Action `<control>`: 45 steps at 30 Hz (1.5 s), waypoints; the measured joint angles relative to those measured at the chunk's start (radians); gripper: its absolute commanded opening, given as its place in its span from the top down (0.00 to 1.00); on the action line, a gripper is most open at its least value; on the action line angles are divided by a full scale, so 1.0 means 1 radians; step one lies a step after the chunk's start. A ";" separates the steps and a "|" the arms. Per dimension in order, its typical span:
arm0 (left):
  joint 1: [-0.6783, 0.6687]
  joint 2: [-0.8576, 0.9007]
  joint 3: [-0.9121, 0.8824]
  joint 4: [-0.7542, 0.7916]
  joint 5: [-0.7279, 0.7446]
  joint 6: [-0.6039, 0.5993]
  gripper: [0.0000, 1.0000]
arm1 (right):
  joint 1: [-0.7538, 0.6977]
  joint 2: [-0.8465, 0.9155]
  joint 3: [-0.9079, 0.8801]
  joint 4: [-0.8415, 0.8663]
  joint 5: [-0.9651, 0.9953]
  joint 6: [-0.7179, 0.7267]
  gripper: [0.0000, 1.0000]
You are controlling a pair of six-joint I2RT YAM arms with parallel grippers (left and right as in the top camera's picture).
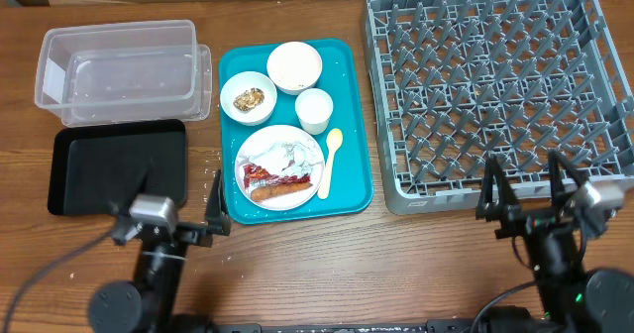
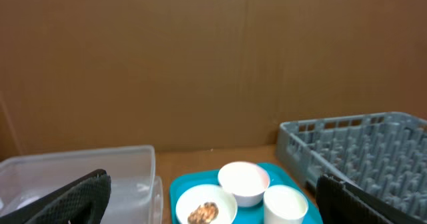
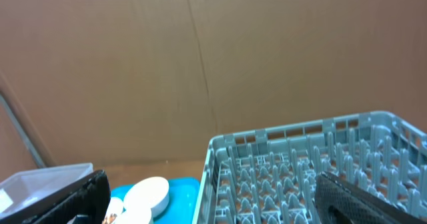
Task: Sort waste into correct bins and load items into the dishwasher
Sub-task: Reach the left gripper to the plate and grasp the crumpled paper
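Observation:
On the teal tray (image 1: 347, 125) sit a white plate (image 1: 297, 140) with a crumpled napkin (image 1: 293, 157), red wrapper (image 1: 254, 171) and sausage stick (image 1: 284, 187), a bowl with a brown lump (image 1: 248, 98), an empty white bowl, a cup (image 1: 314, 109) and a yellow spoon (image 1: 330, 158). The clear tub (image 1: 121, 70) and black tray (image 1: 119, 166) lie left. The grey rack (image 1: 495, 85) lies right. My left gripper (image 1: 216, 206) is open and empty by the teal tray's front left corner. My right gripper (image 1: 525, 189) is open and empty at the rack's front edge.
A brown cardboard wall stands behind the table (image 2: 200, 64). In the left wrist view the two bowls (image 2: 243, 181) and the cup (image 2: 285, 204) show between my fingers. The rack also shows in the right wrist view (image 3: 313, 164).

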 measured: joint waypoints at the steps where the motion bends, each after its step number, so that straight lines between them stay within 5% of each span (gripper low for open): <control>1: 0.000 0.050 0.056 -0.033 0.013 0.003 0.00 | 0.000 0.050 0.048 -0.037 -0.006 -0.003 0.00; 9: 0.000 0.578 0.598 -0.466 0.125 0.019 0.00 | 0.000 0.430 0.356 -0.290 -0.090 -0.015 0.00; 13: -0.050 0.857 0.847 -0.772 0.156 0.071 0.00 | 0.000 0.534 0.383 -0.323 -0.112 -0.014 0.00; 16: -0.126 1.061 0.930 -0.865 0.150 0.103 0.00 | 0.000 0.589 0.383 -0.348 -0.122 -0.015 0.00; 20: -0.206 1.286 0.934 -0.869 0.146 0.114 0.00 | 0.000 0.636 0.383 -0.388 -0.125 -0.014 0.00; 21: -0.217 1.329 0.935 -0.863 0.146 0.114 0.07 | 0.000 0.643 0.383 -0.394 -0.126 -0.015 0.00; 27: -0.258 1.586 0.939 -0.894 0.124 0.113 0.00 | 0.000 0.685 0.383 -0.436 -0.127 -0.015 0.00; 35: -0.347 1.757 0.939 -0.857 -0.094 0.103 0.00 | 0.000 0.742 0.383 -0.470 -0.127 -0.015 0.00; 36: -0.358 1.765 0.940 -0.845 -0.113 0.102 0.08 | 0.000 0.746 0.383 -0.472 -0.127 -0.015 0.00; 37: -0.366 1.767 0.943 -0.834 -0.130 0.102 0.25 | 0.000 0.751 0.383 -0.474 -0.127 -0.015 0.00; 40: -0.389 1.794 0.955 -0.811 -0.179 0.086 0.92 | 0.000 0.758 0.383 -0.476 -0.127 -0.014 0.00; 45: -0.389 1.846 0.963 -0.817 -0.220 0.081 0.96 | 0.000 0.758 0.383 -0.476 -0.127 -0.015 0.00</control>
